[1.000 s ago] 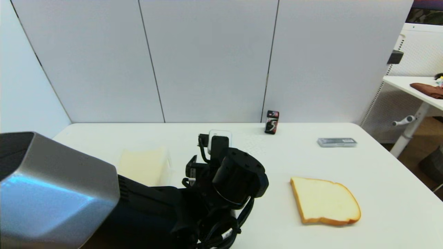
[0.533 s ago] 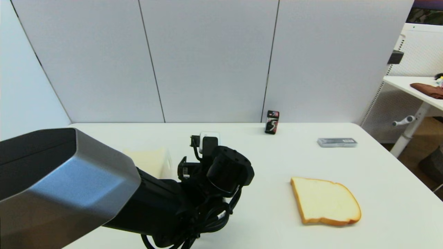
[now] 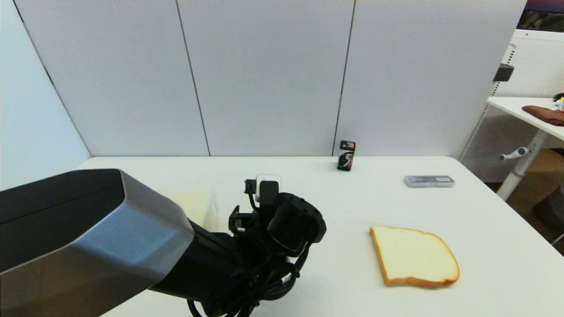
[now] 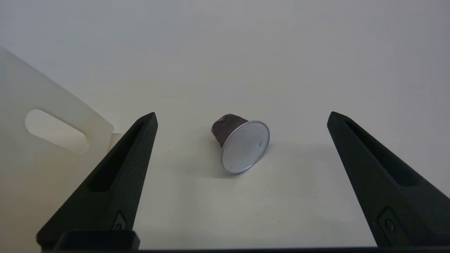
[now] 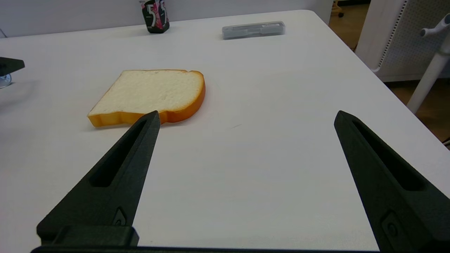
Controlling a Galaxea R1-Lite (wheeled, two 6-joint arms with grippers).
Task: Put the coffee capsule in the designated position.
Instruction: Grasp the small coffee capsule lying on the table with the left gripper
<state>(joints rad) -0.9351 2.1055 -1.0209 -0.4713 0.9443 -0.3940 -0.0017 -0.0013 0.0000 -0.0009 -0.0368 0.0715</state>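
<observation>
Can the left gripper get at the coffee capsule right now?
Probably yes. The left gripper is open, the coffee capsule lies on its side between the fingers, and the pale storage bin sits off to one side.

Coffee capsule (image 4: 241,144) lies tipped between spread left fingers (image 4: 121,165).

A white desk (image 3: 396,207) stands against pale grey wall panels (image 3: 264,75) split by thin dark seams, while a second white table (image 3: 524,110) and a perforated white panel (image 3: 537,66) stand to the right over brown floor (image 3: 544,169).
</observation>
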